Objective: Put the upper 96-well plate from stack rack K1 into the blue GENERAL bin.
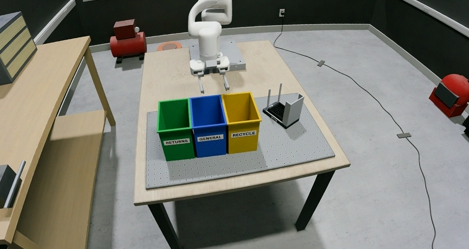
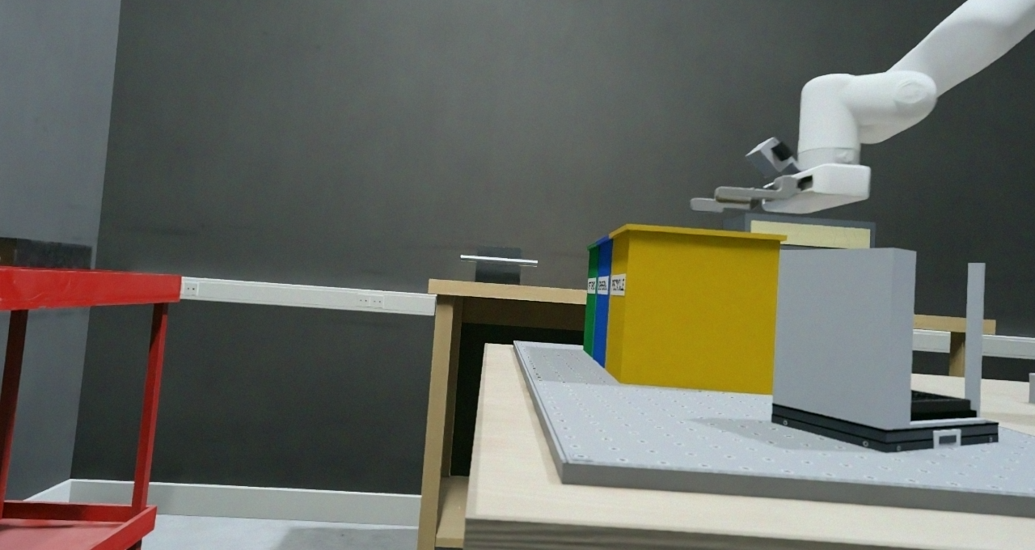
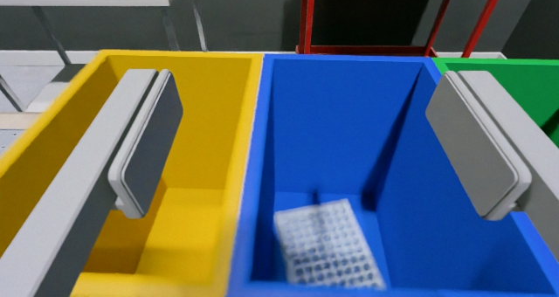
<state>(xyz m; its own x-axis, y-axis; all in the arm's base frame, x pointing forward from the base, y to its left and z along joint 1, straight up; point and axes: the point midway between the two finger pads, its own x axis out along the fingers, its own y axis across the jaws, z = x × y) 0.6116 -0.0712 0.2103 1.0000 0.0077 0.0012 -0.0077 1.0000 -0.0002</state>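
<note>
A white 96-well plate (image 3: 327, 245) lies at an angle on the floor of the blue GENERAL bin (image 1: 210, 149) (image 2: 600, 329) (image 3: 341, 113). My gripper (image 1: 214, 90) (image 2: 707, 199) (image 3: 314, 144) is open and empty, above the rear rims of the bins. In the wrist view its left finger is over the yellow RECYCLE bin (image 1: 242, 146) (image 2: 694, 315) (image 3: 210, 127), its right finger near the rim between the blue bin and the green RETURNS bin (image 1: 178, 153) (image 3: 533, 87). All three bins stand upright. A black plate (image 1: 278, 109) (image 2: 940, 404) sits low in rack K1 (image 1: 293, 111) (image 2: 842, 336).
The bins stand side by side on a grey perforated board (image 1: 209, 172) (image 2: 651, 453), with the rack to the right in the top view. The rack has a tall grey wall and two thin posts (image 1: 279, 92) (image 2: 974, 336). A wooden bench (image 1: 65, 70) stands at the left.
</note>
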